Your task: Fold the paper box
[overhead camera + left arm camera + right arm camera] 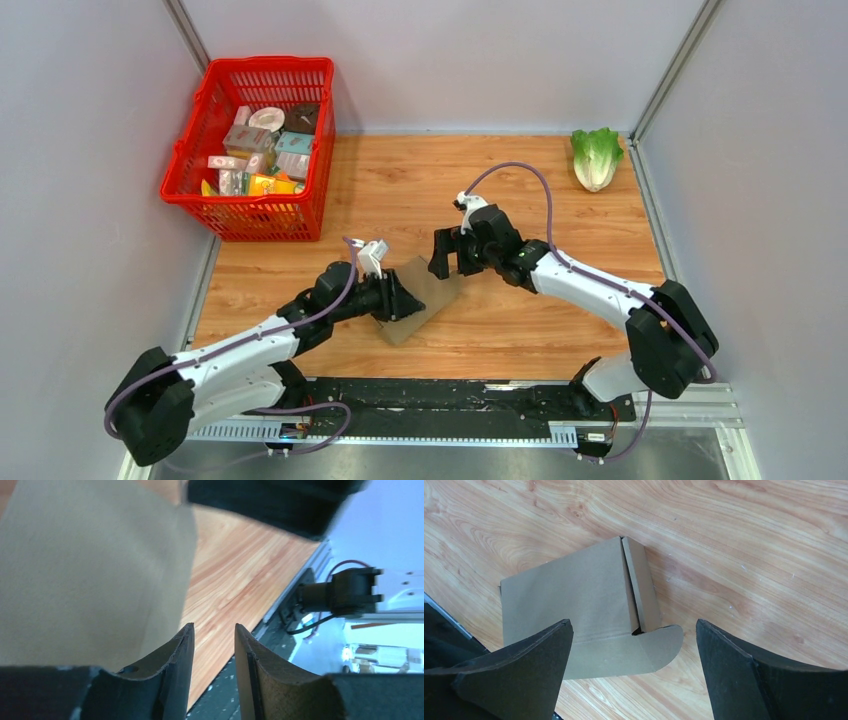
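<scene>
Box: the paper box [428, 298] lay partly folded and low on the middle of the table [540, 190], between the two grippers.
Left gripper: the left gripper [214, 630] hung above the box. Its fingers were apart, with only bare wood between them (nothing held).
Right gripper: the right gripper [634, 625] hung above the box's far-right end, spread wide and empty.
Handling: it was judged light and thin, stiff across its panels and weak at the creases. The smooth board would probably slide on the wood unless one side was pinned.
Hold: the free edge of the rounded flap [659, 647] or the narrow side panel [642, 582] looked best to pinch.
Long axis: it ran diagonally from near left to far right.
Pointing: the rounded flap appeared to lead at the far-right end.
</scene>
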